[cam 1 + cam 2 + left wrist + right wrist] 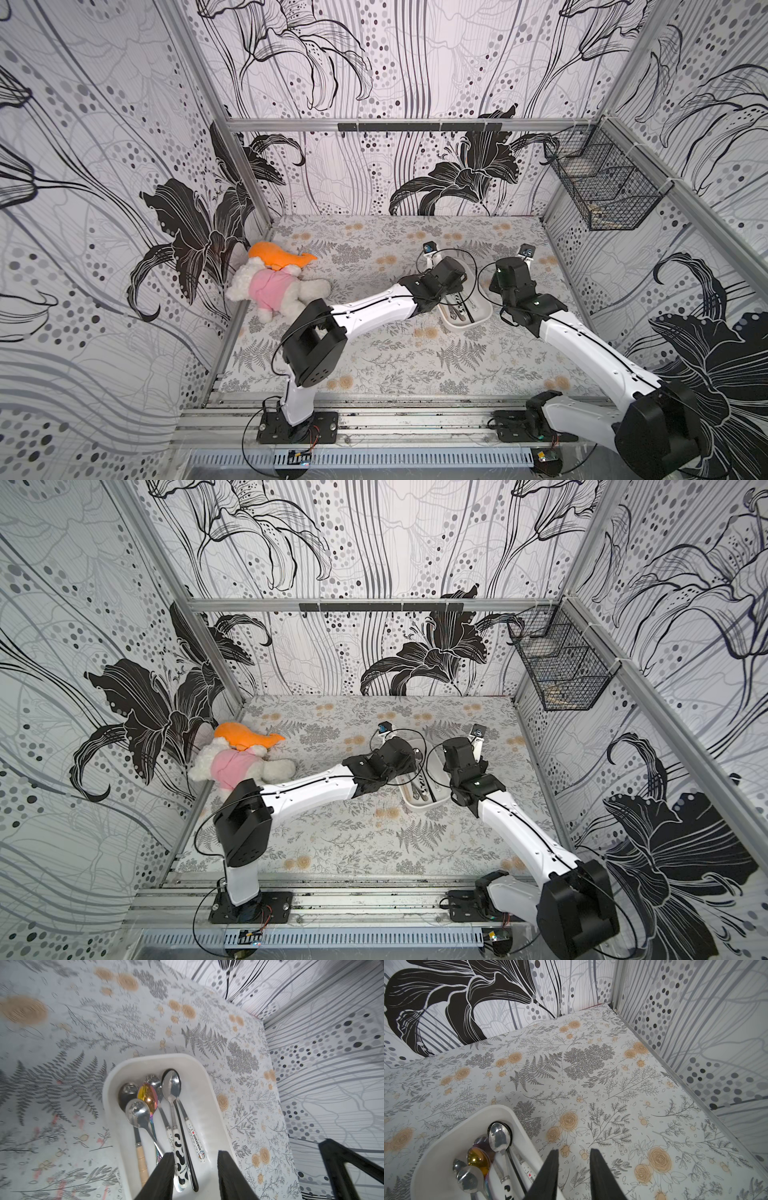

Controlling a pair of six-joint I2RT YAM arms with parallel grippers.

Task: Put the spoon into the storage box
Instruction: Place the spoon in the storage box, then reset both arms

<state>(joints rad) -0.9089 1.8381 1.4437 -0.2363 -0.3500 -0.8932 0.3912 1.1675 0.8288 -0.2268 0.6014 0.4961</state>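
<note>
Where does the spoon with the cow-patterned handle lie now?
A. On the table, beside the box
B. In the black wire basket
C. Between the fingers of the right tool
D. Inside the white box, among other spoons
D: the left wrist view shows the cow-patterned spoon lying inside the box, side by side with other spoons.

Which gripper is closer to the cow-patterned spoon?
Left. The left gripper hangs over the cow-patterned spoon in the storage box; the right gripper is beside the box.
</note>
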